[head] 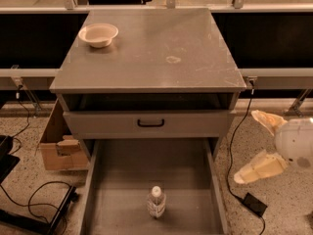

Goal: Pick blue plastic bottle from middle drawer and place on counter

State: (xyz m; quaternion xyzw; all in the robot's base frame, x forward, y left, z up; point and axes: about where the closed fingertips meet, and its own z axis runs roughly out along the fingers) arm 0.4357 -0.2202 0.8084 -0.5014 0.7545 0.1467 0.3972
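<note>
The open, empty pincer [244, 146] off the right edge of the desk [146, 58] may topple the upright bottle [156, 203] by clipping it.

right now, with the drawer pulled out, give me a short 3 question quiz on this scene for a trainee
1. True or false: the blue plastic bottle stands upright on the floor of the middle drawer.
2. Where is the gripper? A) inside the drawer B) shut on the bottle C) to the right of the drawer, outside it, open and empty
3. Fill in: in the camera view, the cream bowl sits near the back-____ corner of the counter.
Key: 1 true; 2 C; 3 left.
</note>
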